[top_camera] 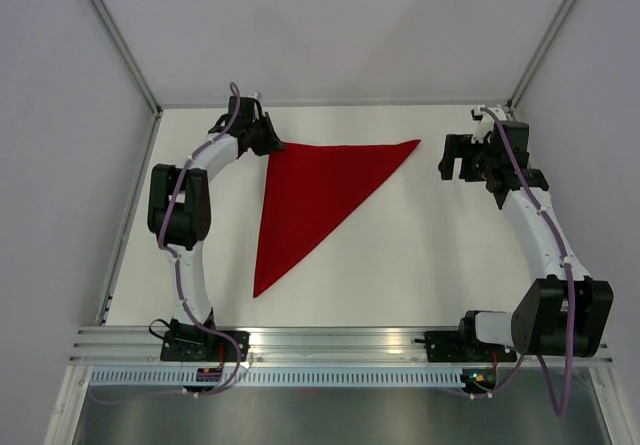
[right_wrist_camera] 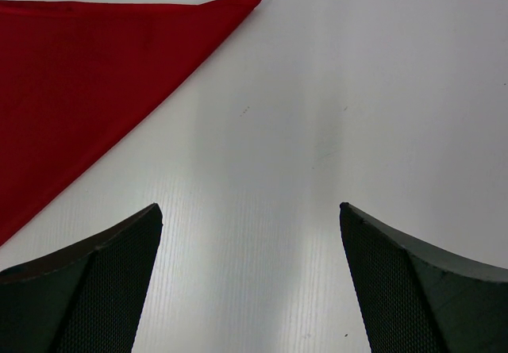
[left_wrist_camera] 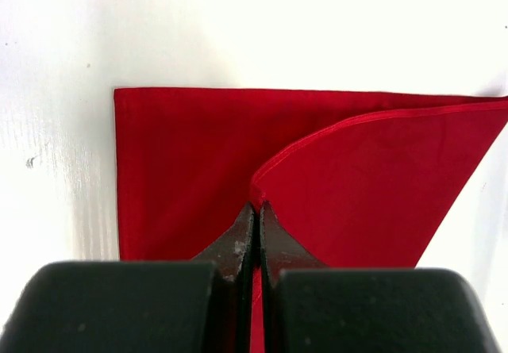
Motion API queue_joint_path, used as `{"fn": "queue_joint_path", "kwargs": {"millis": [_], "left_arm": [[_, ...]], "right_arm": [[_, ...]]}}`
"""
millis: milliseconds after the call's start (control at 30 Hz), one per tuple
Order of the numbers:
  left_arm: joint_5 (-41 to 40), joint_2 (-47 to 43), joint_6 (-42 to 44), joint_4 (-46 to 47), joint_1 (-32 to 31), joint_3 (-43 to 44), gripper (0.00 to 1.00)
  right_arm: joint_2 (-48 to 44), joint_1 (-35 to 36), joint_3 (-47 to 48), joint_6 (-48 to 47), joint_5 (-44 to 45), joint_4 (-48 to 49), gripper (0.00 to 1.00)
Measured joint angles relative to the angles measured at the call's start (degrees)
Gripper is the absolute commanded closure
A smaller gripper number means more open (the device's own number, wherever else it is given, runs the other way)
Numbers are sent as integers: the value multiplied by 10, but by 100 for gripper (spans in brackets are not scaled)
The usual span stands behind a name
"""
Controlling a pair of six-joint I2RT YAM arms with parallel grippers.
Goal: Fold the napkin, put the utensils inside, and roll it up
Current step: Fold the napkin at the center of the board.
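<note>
While the left tool (left_wrist_camera: pixel 255 208) pinches the napkin (top_camera: pixel 310 190) at one corner, the right tool (right_wrist_camera: pixel 250 208) gapes near another.

Left arm (top_camera: pixel 185 215) and right arm (top_camera: pixel 545 235): identical build. Each consists of white tubular links joined by bulky black joint housings. A purple cable (top_camera: pixel 178 265) runs along the outside of each arm, looping free at the joints. Each base (top_camera: pixel 190 343) is a low black block. The wrist section is black with small white fittings.

Left gripper (left_wrist_camera: pixel 255 218): two black fingers (left_wrist_camera: pixel 234 246) tapering to thin tips, with pale scuff marks on the tip faces. Behind them are smooth matte black finger blocks with rounded corners.

Right gripper (right_wrist_camera: pixel 250 210): two black wedge-shaped fingers (right_wrist_camera: pixel 95 282) with a fine cross-hatched texture on the inner faces.
</note>
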Motion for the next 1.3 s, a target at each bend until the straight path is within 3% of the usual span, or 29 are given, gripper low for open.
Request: {"fn": "queue_joint_path", "kwargs": {"millis": [867,967,1000,1100,1200,1300], "left_arm": [[13,46,0,-21,17,56,98],[13,54,0,-21,17,56,88],[13,56,0,-21,17,56,73],[12,60,5,-24,17,56,43],[7,60,6,-25,17,56,31],[-14,58,7,-25,17,56,31]], "right_arm": [[13,7,0,-10,0,-4,3],[15,7,0,-10,0,-4,3],[15,7,0,-10,0,-4,3],[16,8,0,-10,0,-4,3],[16,9,0,-11,0,-4,3],[16,10,0,-12,-2,-5,3]]}}
